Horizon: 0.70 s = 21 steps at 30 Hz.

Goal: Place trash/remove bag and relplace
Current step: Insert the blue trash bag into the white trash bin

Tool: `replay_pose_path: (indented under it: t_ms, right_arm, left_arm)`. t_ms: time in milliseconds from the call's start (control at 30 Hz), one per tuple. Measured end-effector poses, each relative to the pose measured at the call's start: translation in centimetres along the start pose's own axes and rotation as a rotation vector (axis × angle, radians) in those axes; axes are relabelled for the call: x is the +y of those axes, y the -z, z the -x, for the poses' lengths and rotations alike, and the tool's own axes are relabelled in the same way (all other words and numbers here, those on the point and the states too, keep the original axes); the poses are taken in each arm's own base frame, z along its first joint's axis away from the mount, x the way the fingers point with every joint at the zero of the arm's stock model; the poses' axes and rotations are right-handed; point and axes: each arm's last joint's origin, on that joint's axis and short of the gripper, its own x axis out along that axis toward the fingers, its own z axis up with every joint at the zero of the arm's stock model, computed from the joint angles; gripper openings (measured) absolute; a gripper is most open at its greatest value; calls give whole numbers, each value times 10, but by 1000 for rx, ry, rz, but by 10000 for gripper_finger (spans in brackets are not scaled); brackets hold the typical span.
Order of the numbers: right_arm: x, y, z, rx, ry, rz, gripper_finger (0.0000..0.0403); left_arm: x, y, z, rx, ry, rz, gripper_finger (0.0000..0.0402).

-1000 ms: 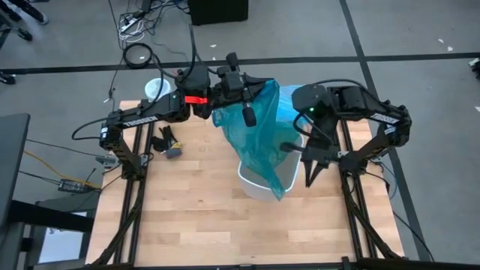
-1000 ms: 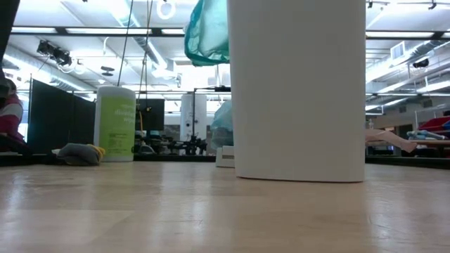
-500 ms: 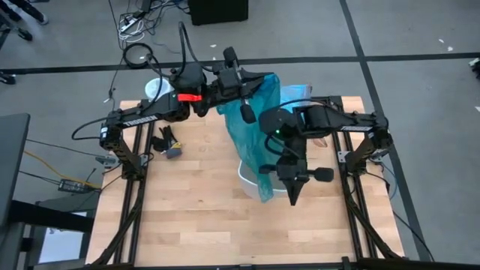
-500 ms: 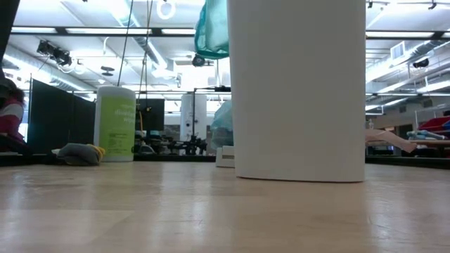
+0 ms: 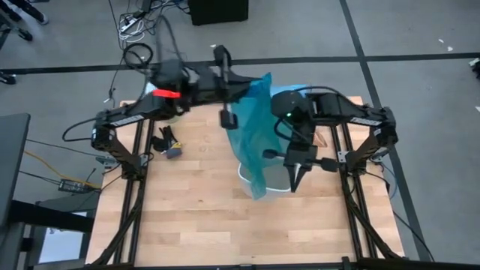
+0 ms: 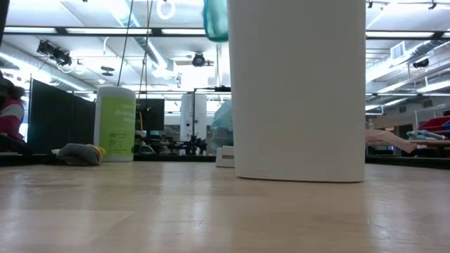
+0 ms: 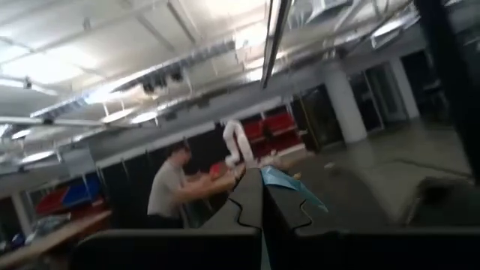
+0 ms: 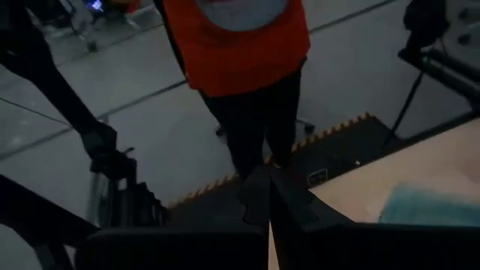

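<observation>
A darker teal-green plastic bag [image 5: 255, 135] hangs from my left gripper [image 5: 247, 81], which is shut on its top, high above the white bin [image 5: 274, 181]. In the low view its lower end [image 6: 216, 17] shows beside the bin's wall [image 6: 299, 91]. My right gripper [image 5: 294, 176] is shut and points nearly level, toward the table's near edge, high over the bin's right rim, beside the hanging bag. A patch of light sky-blue plastic, the bag [image 5: 300, 90], lies near the table's far edge. Dark trash scraps [image 5: 166, 142] lie on the table's left part. My left gripper pinches the teal-green bag's top edge [image 7: 289, 184] between its two shut fingers, and a tip of plastic sticks out past them. The fingers come level from the table's left. The bag hangs slack below them, lifted clear of the table.
A green wipes canister [image 6: 116, 123] stands near the far left corner, next to a grey and yellow lump [image 6: 79, 153]. Bare wood lies toward the near edge [image 5: 225, 232]. A person in an orange top [image 8: 236, 45] stands on the floor beyond the table.
My left gripper has gone up and toward the table's left, drawing the teal-green bag higher; its lower end has risen in the low view. My right arm has swung from the table's right in over the bin, toward the hanging bag.
</observation>
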Motion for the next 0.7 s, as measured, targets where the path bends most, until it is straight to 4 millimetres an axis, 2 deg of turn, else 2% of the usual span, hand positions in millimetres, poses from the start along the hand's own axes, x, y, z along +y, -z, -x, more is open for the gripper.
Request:
replay_pose_path:
  t_ms: [100, 233, 400, 600, 700]
  right_arm:
    - [11, 1, 6, -26, 65, 94, 0]
    - [12, 5, 8, -27, 187, 172, 0]
    - [-2, 17, 20, 42, 317, 69, 0]
    - [-23, 22, 41, 8, 406, 5, 0]
    - [-43, 31, 53, 9, 477, -103, 0]
  left_arm:
    - [3, -12, 8, -31, -11, -4, 4]
    - [11, -12, 10, -24, -34, 2, 4]
    - [17, -13, 12, -85, 93, 74, 4]
    - [20, -27, 20, -143, 85, 52, 4]
    - [21, -28, 21, -149, 84, 50, 4]
